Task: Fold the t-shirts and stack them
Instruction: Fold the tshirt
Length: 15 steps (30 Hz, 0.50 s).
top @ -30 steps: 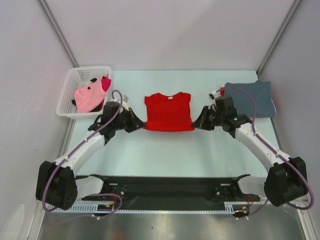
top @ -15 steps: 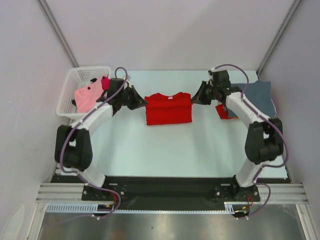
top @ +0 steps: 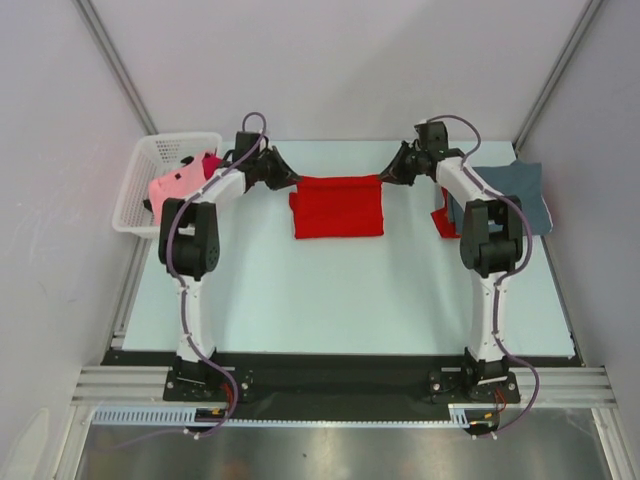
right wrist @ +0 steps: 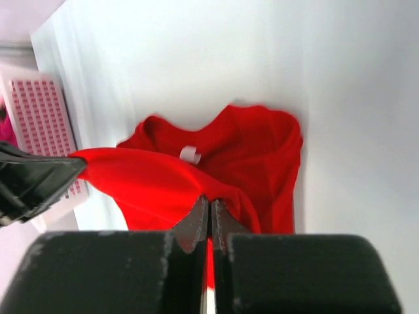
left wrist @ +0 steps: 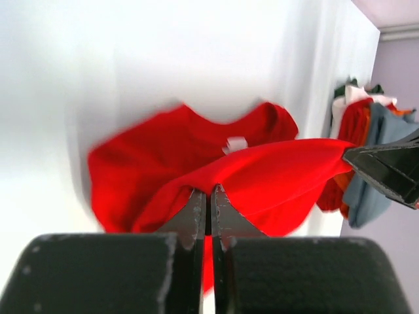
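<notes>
The red t-shirt (top: 338, 208) hangs stretched between the left gripper (left wrist: 208, 191) and the right gripper (right wrist: 209, 200). Each is pinched tight on its raised edge, with the collar half lying flat beneath them. If one lets go early, I'd expect the fold to land skewed.

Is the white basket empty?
No, the top view shows a pink t-shirt lying inside the white basket.

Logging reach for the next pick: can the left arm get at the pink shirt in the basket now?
Probably not yet: the left fingers are shut on the red t-shirt. The pink shirt lies close by in the basket.
</notes>
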Tool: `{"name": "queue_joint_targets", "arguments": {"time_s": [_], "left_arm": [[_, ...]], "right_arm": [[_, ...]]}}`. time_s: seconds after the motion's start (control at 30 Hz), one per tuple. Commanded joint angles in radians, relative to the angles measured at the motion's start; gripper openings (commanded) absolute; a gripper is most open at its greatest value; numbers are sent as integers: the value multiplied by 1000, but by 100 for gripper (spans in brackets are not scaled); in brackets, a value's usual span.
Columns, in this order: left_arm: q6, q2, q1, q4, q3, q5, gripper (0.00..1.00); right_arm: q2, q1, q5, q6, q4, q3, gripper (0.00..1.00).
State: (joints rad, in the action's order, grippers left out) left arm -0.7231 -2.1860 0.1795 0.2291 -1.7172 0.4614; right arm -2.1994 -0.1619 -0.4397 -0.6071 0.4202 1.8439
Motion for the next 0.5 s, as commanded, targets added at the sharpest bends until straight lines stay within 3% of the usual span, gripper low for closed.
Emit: {"name": "queue_joint_targets", "arguments": {"time_s": [0.0, 0.03, 0.07, 0.1, 0.13, 0.2, 0.3, 0.43, 0.47], "left_arm": [[-54, -99, -35, -46, -135, 60, 11], [-56, -121, -37, -62, -154, 72, 16], [-55, -139, -38, -69, -171, 77, 23], [-35, -152, -40, -73, -182, 66, 39], [-7, -147, -38, -71, -192, 57, 82], [34, -120, -38, -44, -173, 17, 94], [94, -8, -37, -72, -47, -53, 96], [105, 139, -29, -143, 181, -116, 95], [106, 150, -26, -154, 208, -122, 95]], "right_arm": [[-132, 25, -30, -46, -38, 191, 4], [-155, 25, -30, -46, -37, 227, 18], [-173, 28, -27, -46, -40, 248, 40], [-183, 27, -8, -40, -44, 256, 61], [-177, 25, 10, -30, -52, 242, 97], [-145, 21, 22, 16, -83, 184, 100], [-50, 27, -7, 24, -222, -13, 96], [23, 38, -14, 20, -337, -175, 69], [14, 35, -16, 27, -330, -182, 67]]}}
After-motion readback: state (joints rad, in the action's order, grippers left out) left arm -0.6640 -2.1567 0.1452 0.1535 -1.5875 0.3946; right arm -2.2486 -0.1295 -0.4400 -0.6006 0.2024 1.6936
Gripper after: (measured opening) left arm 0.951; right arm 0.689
